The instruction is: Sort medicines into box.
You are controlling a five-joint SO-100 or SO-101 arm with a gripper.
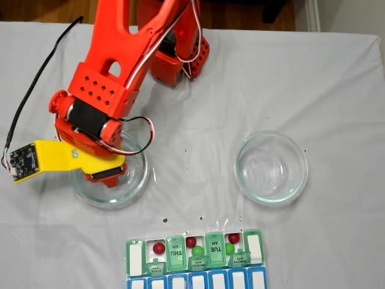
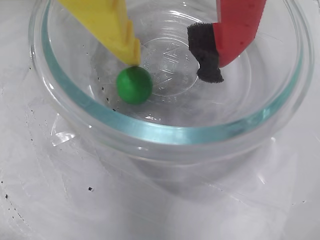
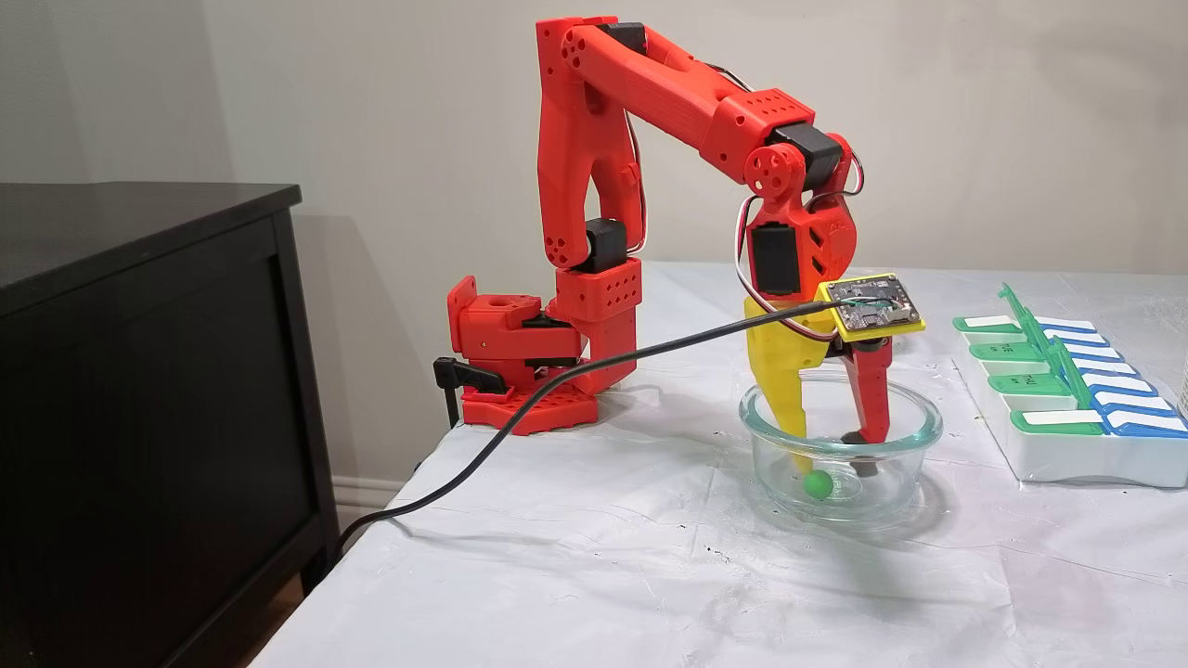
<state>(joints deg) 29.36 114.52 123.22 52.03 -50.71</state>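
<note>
White cloth covers the table, crumpled a little and dotted with dark specks. Looking down on it in a fixed view, my arm leans over the glass dish [image 1: 109, 174] on the left of that view; a second dish [image 1: 271, 167] sits well apart to the right. Near the bottom edge lies the pill box [image 1: 195, 251], lids raised, with red pills [image 1: 159, 247] and green pills [image 1: 197, 250] already in its open compartments. Lids read THU AM, TUE AM, WED AM and MON AM, upside down from this camera.

From the wrist view, my gripper [image 2: 175, 70] hangs inside the dish, jaws wide apart and holding nothing. The yellow finger [image 2: 112, 27] has its tip touching the top of one green pill [image 2: 134, 85] on the dish floor; the red finger [image 2: 237, 30], with its black foam pad, stands well off to the right. Raised lettering on the dish bottom is too faint to read.

To grip well, I judge I should shift so the pill sits between the fingers, drop lower, then close slowly, since a round ball will roll away on glass.

Side on, in another fixed view, both fingers dip below the dish rim [image 3: 840, 417], the pill lies beside the yellow tip, and the box stands to the right.
</note>
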